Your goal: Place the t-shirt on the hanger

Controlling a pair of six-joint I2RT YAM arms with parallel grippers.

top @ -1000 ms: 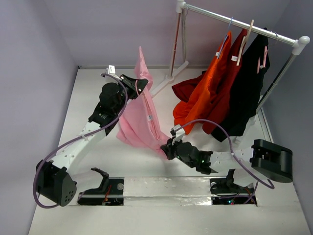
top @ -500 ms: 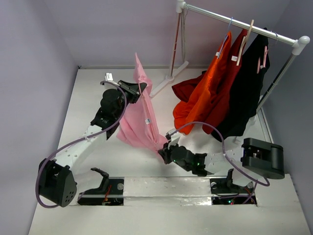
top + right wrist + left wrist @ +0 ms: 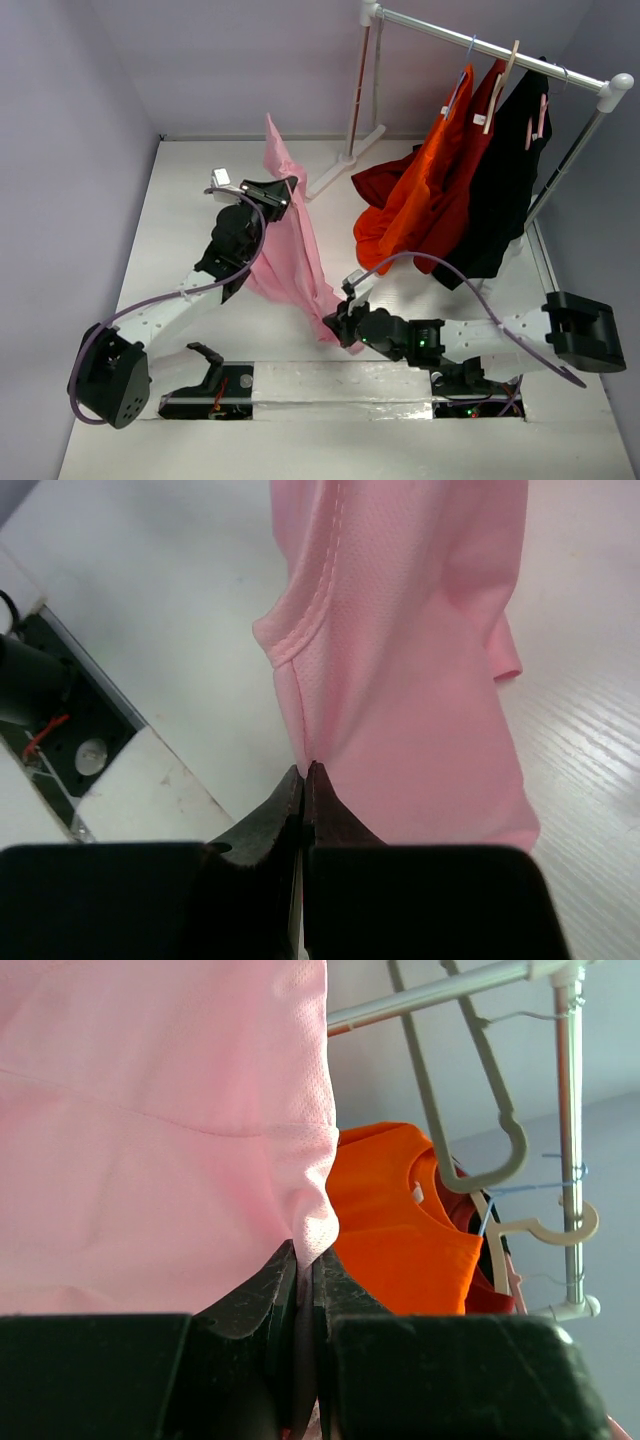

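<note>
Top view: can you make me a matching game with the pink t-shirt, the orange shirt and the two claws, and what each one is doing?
Things:
1. pink t-shirt
2. orange shirt
3. left claw
4. right claw

Places and states:
A. hangs on the rail
B. shut on the t-shirt high up
C. held up between both claws
D. shut on the t-shirt's low edge, near the arm bases

Pairs: 1-C, 2-A, 3-B, 4-D
</note>
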